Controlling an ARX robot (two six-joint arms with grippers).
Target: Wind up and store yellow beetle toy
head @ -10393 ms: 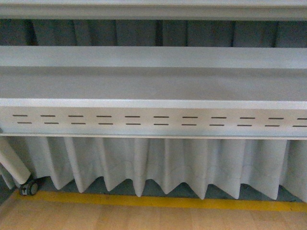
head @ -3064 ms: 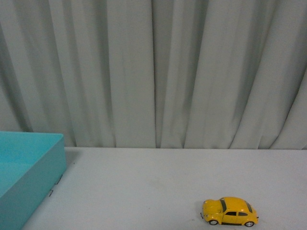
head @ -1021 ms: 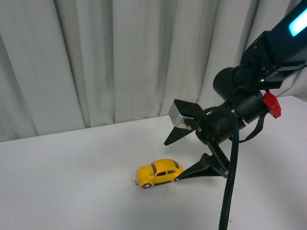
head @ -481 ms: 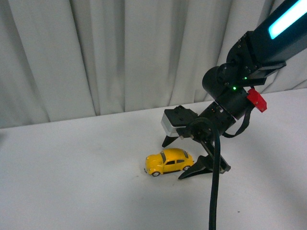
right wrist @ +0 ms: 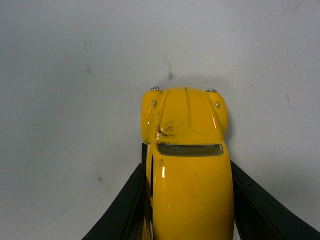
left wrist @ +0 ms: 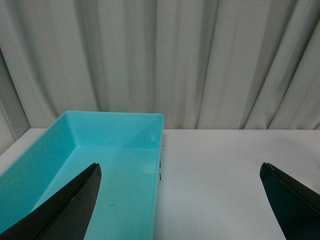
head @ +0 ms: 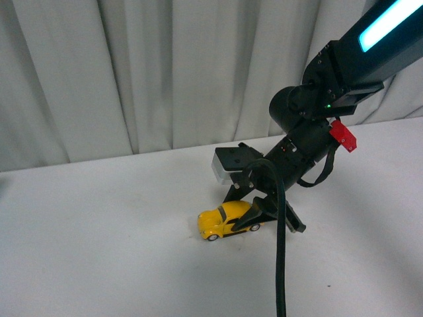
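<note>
The yellow beetle toy stands on the white table, nose pointing left. My right gripper is shut on the yellow beetle toy, its black fingers pressed against both sides of the car's body. In the right wrist view the car fills the space between the fingers, bonnet pointing away from the wrist. My left gripper is open and empty, out of the front view. It hovers over the table beside the teal bin, one finger over the bin's inside.
A grey pleated curtain hangs behind the table's far edge. The teal bin is open-topped and shows nothing inside in the left wrist view. The right arm's black cable hangs down in front of the table.
The right gripper has moved onto the car and shut on its sides; half a second ago its jaws were still spread around the rear. The car has stayed about where it was.
</note>
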